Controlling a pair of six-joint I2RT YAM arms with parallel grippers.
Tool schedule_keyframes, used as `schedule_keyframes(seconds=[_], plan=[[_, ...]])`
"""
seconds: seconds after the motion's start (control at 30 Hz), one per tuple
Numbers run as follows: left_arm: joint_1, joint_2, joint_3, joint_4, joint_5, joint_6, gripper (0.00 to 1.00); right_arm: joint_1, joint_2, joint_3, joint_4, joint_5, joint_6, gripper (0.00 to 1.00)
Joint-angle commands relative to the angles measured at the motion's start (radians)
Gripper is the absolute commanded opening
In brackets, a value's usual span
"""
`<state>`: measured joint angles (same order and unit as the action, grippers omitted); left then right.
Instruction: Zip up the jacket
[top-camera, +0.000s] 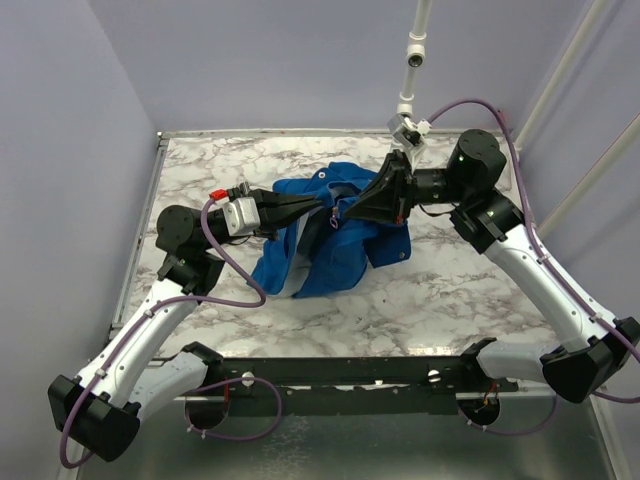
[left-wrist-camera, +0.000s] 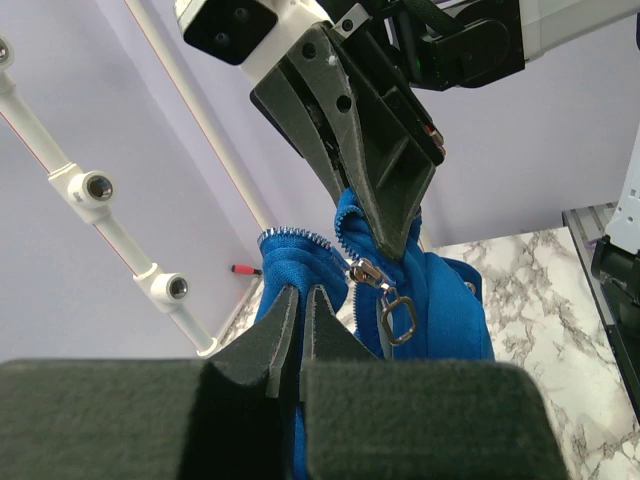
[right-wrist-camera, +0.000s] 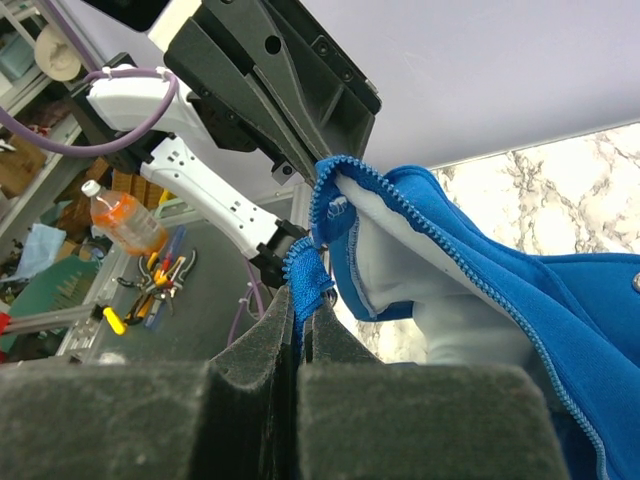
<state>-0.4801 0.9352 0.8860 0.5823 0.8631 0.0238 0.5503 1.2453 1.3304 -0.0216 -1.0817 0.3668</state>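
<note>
The royal-blue jacket (top-camera: 330, 240) with pale lining lies bunched mid-table, its upper front edge lifted between both grippers. My left gripper (top-camera: 325, 208) comes in from the left and is shut on a blue zipper edge (left-wrist-camera: 290, 265). My right gripper (top-camera: 345, 212) comes in from the right and is shut on the other zipper edge (right-wrist-camera: 310, 270). In the left wrist view the metal slider (left-wrist-camera: 366, 271) with its ring pull (left-wrist-camera: 399, 318) hangs just under the right gripper's fingertips (left-wrist-camera: 390, 235). The pale lining (right-wrist-camera: 400, 250) faces the right wrist camera.
The marble tabletop (top-camera: 450, 290) has a raised rim at left (top-camera: 140, 240) and purple walls around. A white camera pole (top-camera: 410, 60) stands at the back. A small red-tipped pen (left-wrist-camera: 245, 270) lies at the table's far edge.
</note>
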Motion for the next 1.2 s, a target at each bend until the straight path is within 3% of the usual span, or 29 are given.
schedule_keyframes(seconds=[0.0,1.0,1.17], plan=[[-0.008,-0.010,0.010,0.060,0.006,0.016,0.00,0.000,-0.004,0.047,0.057,-0.032,0.023,0.01],[-0.008,-0.015,0.005,0.069,0.045,0.003,0.00,-0.003,-0.018,0.055,0.051,0.098,-0.015,0.01],[-0.008,-0.015,0.004,0.072,0.056,-0.006,0.00,-0.008,-0.014,0.060,0.036,0.061,-0.030,0.01]])
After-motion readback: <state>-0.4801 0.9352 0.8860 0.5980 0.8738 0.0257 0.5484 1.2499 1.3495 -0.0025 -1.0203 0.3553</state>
